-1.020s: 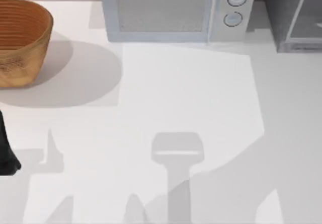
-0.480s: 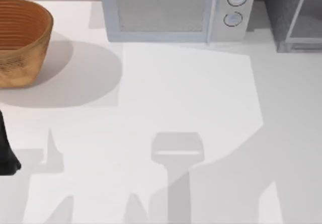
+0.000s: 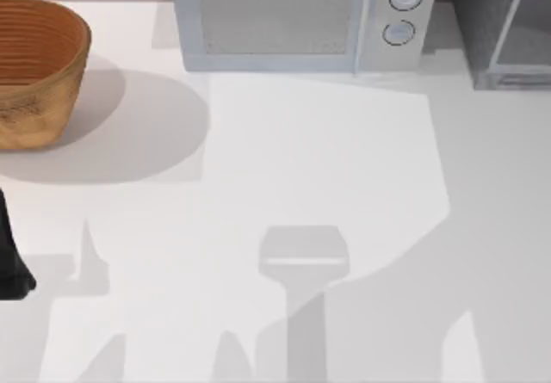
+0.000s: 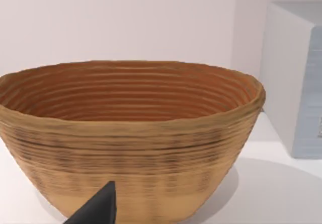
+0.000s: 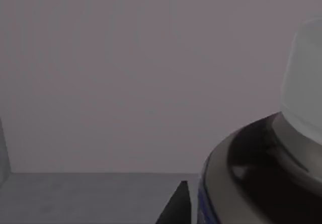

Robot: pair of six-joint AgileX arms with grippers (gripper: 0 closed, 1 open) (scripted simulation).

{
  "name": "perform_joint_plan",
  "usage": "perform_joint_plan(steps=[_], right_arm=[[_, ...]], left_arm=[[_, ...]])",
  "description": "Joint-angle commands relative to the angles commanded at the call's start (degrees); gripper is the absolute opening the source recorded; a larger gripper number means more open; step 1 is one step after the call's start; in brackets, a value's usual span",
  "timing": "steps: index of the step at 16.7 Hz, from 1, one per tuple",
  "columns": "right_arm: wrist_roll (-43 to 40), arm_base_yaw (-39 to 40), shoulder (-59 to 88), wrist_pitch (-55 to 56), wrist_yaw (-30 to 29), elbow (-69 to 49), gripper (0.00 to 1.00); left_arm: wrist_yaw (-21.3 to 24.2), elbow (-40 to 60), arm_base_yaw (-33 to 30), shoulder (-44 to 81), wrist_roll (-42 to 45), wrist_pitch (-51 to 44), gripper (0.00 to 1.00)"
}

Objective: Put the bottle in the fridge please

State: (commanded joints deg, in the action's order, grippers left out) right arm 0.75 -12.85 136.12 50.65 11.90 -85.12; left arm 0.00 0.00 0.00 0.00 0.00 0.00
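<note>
1. On your top view, the basket [image 3: 39, 69] sits at the far left of the table [image 3: 284, 159]; what you can see of its ribbed inside holds nothing, though the left part of it runs off the frame.
2. The left wrist view looks straight at the basket [image 4: 128, 138] from close by. Its inner wall is bare down as far as the rim lets you see; the bottom is hidden by the near wall.
3. The microwave [image 3: 297, 21] stands at the far middle, door shut, with two round knobs at its right. A pale corner of it [image 4: 297, 78] shows beside the basket in the left wrist view.
4. The fridge [image 3: 504, 26] stands at the far right corner, just right of the microwave. From above you cannot see into it.
5. The left arm [image 3: 10, 254] is a dark shape at the left edge, nearer than the basket. One dark fingertip [image 4: 98, 209] of the left gripper points at the basket's outer wall; you cannot tell how wide its fingers stand.
6. In the right wrist view, the bottle [image 5: 261, 173] is very close to the camera: white cap, dark neck, a strip of blue label. It stands in a grey space with a flat back wall and floor.
7. A dark finger [image 5: 176, 206] of the right gripper lies right against the bottle's side; whether the grip is closed on it, you cannot tell.
</note>
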Motion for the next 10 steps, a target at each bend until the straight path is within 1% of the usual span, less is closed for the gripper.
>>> perform_joint_plan(steps=[4, 5, 10], right_arm=[[0.0, 0.0, 0.0, 0.0, 0.0, 0.0, 0.98], [0.0, 0.0, 0.0, 0.0, 0.0, 0.0, 1.0], [0.0, 0.0, 0.0, 0.0, 0.0, 0.0, 1.0]], left_arm=[[0.0, 0.0, 0.0, 0.0, 0.0, 0.0, 1.0], [0.0, 0.0, 0.0, 0.0, 0.0, 0.0, 1.0], [0.0, 0.0, 0.0, 0.0, 0.0, 0.0, 1.0]])
